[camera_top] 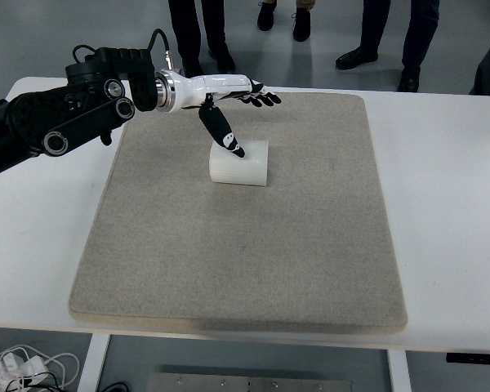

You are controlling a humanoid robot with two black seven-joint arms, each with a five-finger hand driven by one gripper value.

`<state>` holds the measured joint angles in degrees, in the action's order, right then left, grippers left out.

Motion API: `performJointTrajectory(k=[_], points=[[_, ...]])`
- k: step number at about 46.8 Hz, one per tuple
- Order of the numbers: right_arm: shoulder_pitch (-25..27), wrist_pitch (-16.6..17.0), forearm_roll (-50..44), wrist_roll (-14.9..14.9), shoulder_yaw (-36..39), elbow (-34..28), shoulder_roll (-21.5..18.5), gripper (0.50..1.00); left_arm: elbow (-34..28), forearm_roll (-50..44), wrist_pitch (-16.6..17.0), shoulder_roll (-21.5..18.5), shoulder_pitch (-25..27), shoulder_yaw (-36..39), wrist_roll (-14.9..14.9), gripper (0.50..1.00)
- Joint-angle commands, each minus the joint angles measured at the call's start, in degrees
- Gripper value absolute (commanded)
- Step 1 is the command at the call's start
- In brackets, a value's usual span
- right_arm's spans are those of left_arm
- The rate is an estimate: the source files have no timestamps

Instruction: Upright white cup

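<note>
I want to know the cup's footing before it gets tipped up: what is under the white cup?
The white cup lies on its side on the grey mat. The left hand hovers above. The contact patch underneath is hidden.

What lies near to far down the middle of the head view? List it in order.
Table's near edge → grey mat → white cup lying on its side → left hand → people's shoes on the floor.

People's (200,28) upper bodies beyond frame.
</note>
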<state>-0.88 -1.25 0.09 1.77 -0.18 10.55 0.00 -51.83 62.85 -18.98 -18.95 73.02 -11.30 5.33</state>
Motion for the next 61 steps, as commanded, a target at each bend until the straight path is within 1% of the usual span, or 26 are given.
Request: performJointTrajectory(k=[1,9,18,25,41,50,53,55,57,61], points=[[0.00,0.02,0.00,-0.01,0.00,0.00,0.00,0.952,-0.02,-0.01,-0.01,0.31,0.55,2.07,-0.15,0.977],[0.00,0.02,0.00,-0.01,0.00,0.00,0.00,0.952,0.15,-0.01,0.08,0.40,0.46,2.52,-1.38,0.975],[0.00,0.02,0.00,-0.01,0.00,0.00,0.00,0.952,0.68,-0.01,0.08,2.16,0.37,3.48,-2.96,0.973],[0.00,-0.06,0.00,-0.01,0.00,0.00,0.00,0.952,1.21,-0.01,0.26,3.56,0.02,4.97,-3.14,0.971],[0.00,-0.06,0.00,-0.01,0.00,0.00,0.00,0.952,2.88,-0.01,0.78,5.15,-0.33,6.56,-3.22,0.969],[0.00,0.02,0.00,-0.01,0.00,0.00,0.00,0.952,3.31,0.34,0.87,5.67,-0.33,7.08,-3.23,0.934],[0.00,0.02,0.00,-0.01,0.00,0.00,0.00,0.952,3.58,0.43,0.87,5.76,-0.33,7.70,-3.22,0.900],[0.00,0.02,0.00,-0.01,0.00,0.00,0.00,0.952,3.58,0.43,0.96,5.94,-0.33,8.05,-3.22,0.891],[0.00,0.02,0.00,-0.01,0.00,0.00,0.00,0.952,3.67,0.43,1.05,6.03,-0.33,8.23,-3.22,0.849],[0.00,0.02,0.00,-0.01,0.00,0.00,0.00,0.952,3.67,0.52,1.05,6.03,-0.33,8.32,-3.22,0.789]])
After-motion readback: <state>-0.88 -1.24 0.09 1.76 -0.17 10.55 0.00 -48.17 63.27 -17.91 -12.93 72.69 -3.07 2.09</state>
